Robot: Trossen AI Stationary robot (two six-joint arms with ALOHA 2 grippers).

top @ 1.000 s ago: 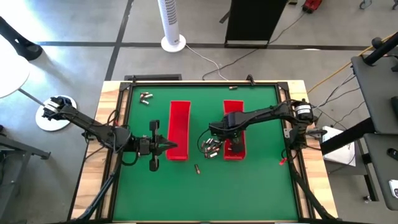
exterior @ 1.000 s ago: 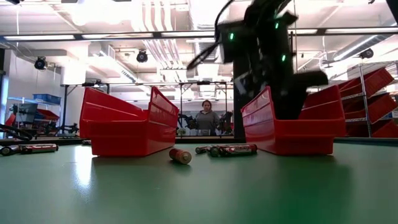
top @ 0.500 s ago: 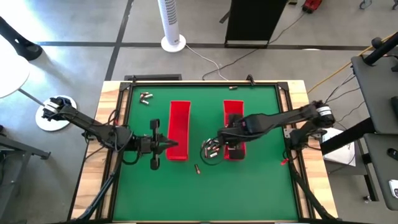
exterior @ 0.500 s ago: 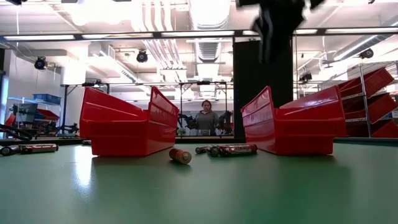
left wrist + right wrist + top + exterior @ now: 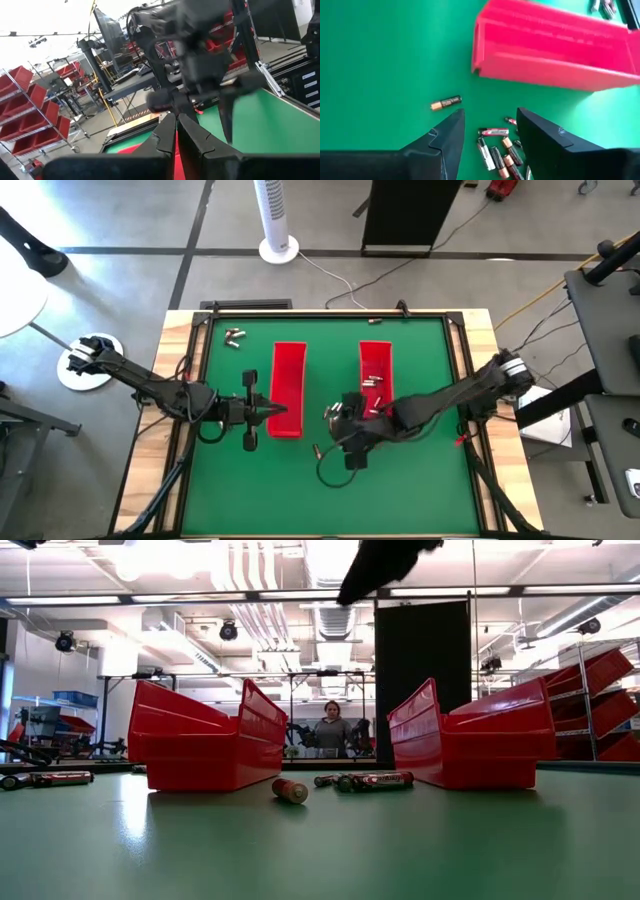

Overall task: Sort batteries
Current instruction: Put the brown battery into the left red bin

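The right gripper [image 5: 340, 438] is held above the green table [image 5: 420, 490], over the gap between the two red trays and toward the table's near edge; its fingers [image 5: 445, 137] are seen parted in the right wrist view, with nothing between them. A cluster of batteries [image 5: 497, 150] is seen on the table just beneath and between those fingers; a single battery [image 5: 446, 103] lies apart, a little beyond one fingertip; in the high view this lone battery [image 5: 316, 451] is found just beside the gripper, on the side toward the left arm. The left red tray [image 5: 550, 52] is seen farther ahead of the gripper in the wrist view; a few more batteries [image 5: 601, 6] lie past it, near the table's far corner.

Several batteries [image 5: 374, 382] are seen inside the right red tray [image 5: 376, 360], behind the right gripper; the left red tray [image 5: 288, 380] stands between the two arms.

The left gripper [image 5: 268, 412] is held at the near end of the left tray, its fingers [image 5: 167, 137] closed together on nothing.

In the low view, one battery [image 5: 290, 790] lies end-on in front of the trays and others [image 5: 372, 780] lie in a row beside the right tray; a person [image 5: 332, 730] is seen in the room beyond.
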